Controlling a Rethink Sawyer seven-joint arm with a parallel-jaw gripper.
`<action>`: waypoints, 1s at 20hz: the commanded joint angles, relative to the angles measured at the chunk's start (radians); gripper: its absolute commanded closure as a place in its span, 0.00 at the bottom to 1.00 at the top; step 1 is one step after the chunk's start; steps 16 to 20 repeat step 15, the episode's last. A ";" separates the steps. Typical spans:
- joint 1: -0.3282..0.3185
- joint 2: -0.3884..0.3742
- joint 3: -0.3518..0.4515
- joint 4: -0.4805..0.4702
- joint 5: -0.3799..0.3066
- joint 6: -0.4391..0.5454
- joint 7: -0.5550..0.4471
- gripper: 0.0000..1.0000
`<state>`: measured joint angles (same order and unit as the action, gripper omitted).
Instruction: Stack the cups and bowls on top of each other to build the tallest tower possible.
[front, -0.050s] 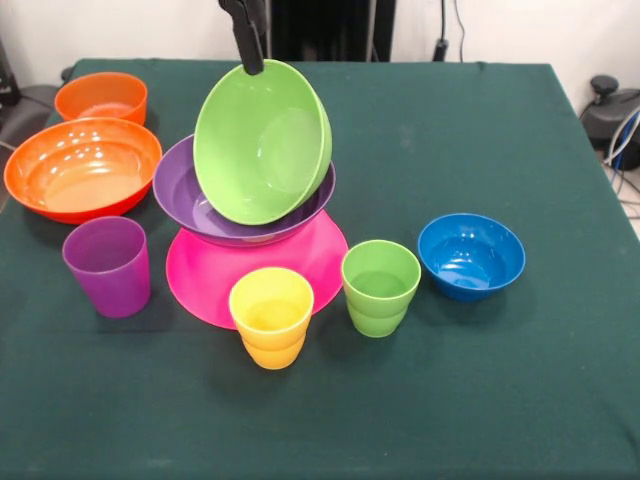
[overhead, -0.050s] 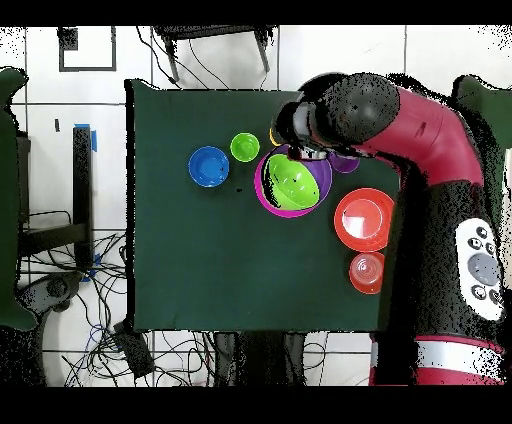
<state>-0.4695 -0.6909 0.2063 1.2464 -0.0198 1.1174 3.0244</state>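
Gripper (front, -0.050s: 250, 62) pinches the top rim of the lime green bowl (front, -0.050s: 262, 140), fingers closed on it. Bowl hangs tilted on its side, lower edge resting in the purple bowl (front, -0.050s: 180, 185) atop the pink bowl (front, -0.050s: 215, 280). Step looks like placing it on the tower. Next: level it, seat it, release.

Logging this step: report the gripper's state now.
Gripper: shut on the lime green bowl's rim, holding it tilted above the purple bowl.
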 joint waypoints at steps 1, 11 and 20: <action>0.046 0.026 0.023 0.139 0.005 -0.065 -0.030 0.00; 0.053 0.041 0.021 0.170 0.012 -0.139 -0.014 0.00; 0.053 0.043 0.021 0.189 0.019 -0.163 -0.012 0.00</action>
